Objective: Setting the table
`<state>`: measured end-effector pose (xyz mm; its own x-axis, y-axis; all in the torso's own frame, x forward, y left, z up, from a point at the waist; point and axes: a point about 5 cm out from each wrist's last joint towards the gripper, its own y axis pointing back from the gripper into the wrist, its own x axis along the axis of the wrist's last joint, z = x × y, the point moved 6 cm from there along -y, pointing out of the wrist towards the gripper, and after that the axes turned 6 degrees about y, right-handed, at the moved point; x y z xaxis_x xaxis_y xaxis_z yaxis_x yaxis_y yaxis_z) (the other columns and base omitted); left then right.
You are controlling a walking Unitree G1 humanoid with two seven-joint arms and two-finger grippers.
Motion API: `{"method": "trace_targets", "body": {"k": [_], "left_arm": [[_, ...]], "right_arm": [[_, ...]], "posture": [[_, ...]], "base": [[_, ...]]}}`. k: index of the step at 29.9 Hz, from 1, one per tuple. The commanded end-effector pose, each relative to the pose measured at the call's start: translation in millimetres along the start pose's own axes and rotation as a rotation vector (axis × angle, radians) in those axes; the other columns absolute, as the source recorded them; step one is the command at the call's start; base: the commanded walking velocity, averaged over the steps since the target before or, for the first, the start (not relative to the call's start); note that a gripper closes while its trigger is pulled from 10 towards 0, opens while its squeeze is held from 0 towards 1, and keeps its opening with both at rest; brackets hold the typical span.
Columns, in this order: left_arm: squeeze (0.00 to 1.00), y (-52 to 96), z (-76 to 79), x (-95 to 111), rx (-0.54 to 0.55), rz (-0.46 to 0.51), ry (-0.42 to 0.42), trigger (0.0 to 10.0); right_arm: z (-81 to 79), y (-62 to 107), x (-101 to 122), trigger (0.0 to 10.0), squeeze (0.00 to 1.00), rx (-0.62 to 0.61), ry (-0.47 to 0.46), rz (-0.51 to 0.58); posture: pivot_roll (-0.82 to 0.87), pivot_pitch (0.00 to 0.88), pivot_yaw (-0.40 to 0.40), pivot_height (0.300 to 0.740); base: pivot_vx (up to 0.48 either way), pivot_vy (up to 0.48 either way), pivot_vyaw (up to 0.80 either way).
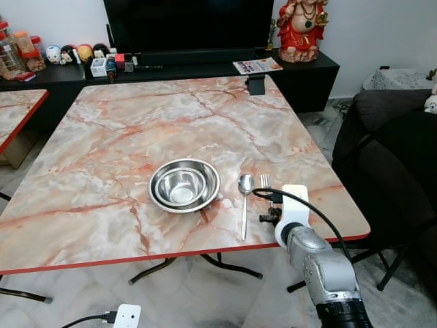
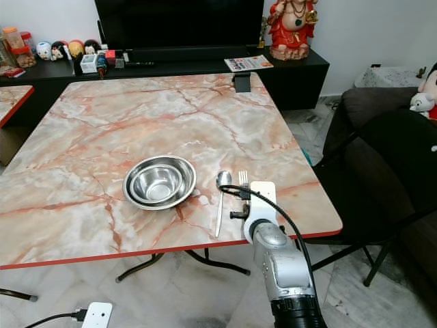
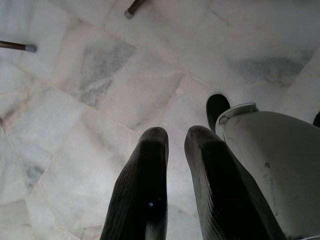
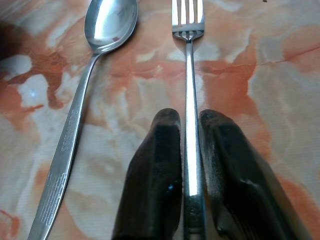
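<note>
Steel on pink marble: you've got the fork (image 4: 188, 75) lying flat on the worktop (image 1: 136, 137), tines pointing away from the near edge, and your right gripper (image 4: 189, 150) has its fingers (image 4: 155, 175) drawn in narrow on either side of the handle, pinching it. That low, flat hold has the fork at an angle to the spoon (image 1: 244, 201) just beside it. The spoon itself sits between fork and bowl (image 1: 184, 184), close to the bowl's rim but apart from it, so the place setting reads bowl, spoon, fork along the near right edge. To my eye the fork is where it belongs and you're at the letting-go step; open gently so the handle doesn't skid off line. Your left gripper (image 3: 175, 165) hangs idle over the floor tiles, fingers nearly together, nothing between them.
</note>
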<state>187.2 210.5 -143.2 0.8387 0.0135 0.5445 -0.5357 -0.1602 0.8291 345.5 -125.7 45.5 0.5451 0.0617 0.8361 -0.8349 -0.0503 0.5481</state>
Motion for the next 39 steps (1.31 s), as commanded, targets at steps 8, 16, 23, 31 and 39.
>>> {"method": "trace_targets", "body": {"k": [8, 16, 23, 31, 39], "left_arm": [[0.0, 0.4, -1.2, -4.7, 0.001, -0.021, -0.011, 10.0], [0.0, 0.4, -1.6, -5.1, 0.002, -0.022, -0.011, 10.0], [0.0, 0.3, -1.3, -4.5, 0.001, -0.021, -0.01, 10.0], [0.0, 0.1, -2.1, -0.5, 0.011, 0.0, -0.006, 10.0], [0.0, -0.7, -4.6, 12.3, 0.026, 0.054, 0.026, 10.0]], "right_arm": [[-0.6, -0.8, 8.3, 10.0, 1.0, -0.005, 0.0, 0.022], [-2.1, 1.7, 21.6, 10.0, 0.0, -0.005, 0.04, 0.077], [-1.3, 8.4, 53.2, 10.0, 0.0, -0.016, 0.053, 0.231], [-10.4, 34.0, 114.0, 10.0, 0.0, -0.008, 0.122, 0.592], [-12.1, 48.7, 130.5, 10.0, 0.0, 0.013, 0.105, 0.751]], "posture": [[-0.05, 0.0, 0.01, 0.732], [-0.05, 0.0, 0.009, 0.732], [-0.05, 0.0, 0.009, 0.732], [-0.05, 0.0, 0.012, 0.732], [-0.05, 0.0, 0.011, 0.732]], "base": [[0.0, 0.0, 0.0], [0.0, 0.0, 0.0], [0.0, 0.0, 0.0], [0.0, 0.0, 0.0], [0.0, 0.0, 0.0]]}}
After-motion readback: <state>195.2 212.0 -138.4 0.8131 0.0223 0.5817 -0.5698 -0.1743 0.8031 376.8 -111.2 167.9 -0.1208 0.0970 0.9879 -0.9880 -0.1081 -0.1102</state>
